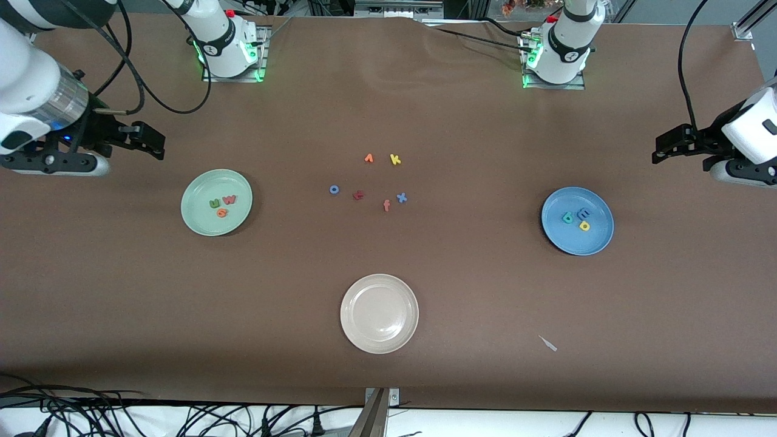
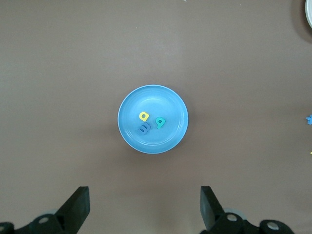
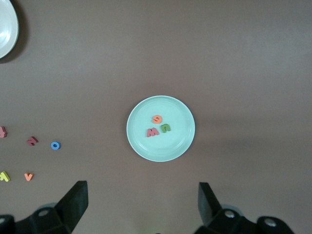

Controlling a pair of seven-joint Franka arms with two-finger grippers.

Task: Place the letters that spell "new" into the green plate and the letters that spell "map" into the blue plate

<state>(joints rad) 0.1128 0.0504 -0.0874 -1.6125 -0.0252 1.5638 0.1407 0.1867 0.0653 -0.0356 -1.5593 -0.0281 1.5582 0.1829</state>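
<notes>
A: On the table in the front view, we find the round pale mint-green plate (image 1: 217, 202) holding the green "n" (image 1: 214, 204), orange "e" (image 1: 221, 212) and pinkish-red "w" (image 1: 229, 199). The round medium-blue plate (image 1: 577, 220) holds the blue "m" (image 1: 583, 213), teal "a" (image 1: 568, 218) and yellow "p" (image 1: 584, 226).

B: In the left wrist view, we see the left gripper (image 2: 145, 204) spread and empty, the blue plate directly ahead of its jaws.

A: In the right wrist view, the right gripper (image 3: 143, 202) is likewise spread and empty, facing the green plate. We judge some letters remain to fetch; each arm waits at its own end.
</notes>
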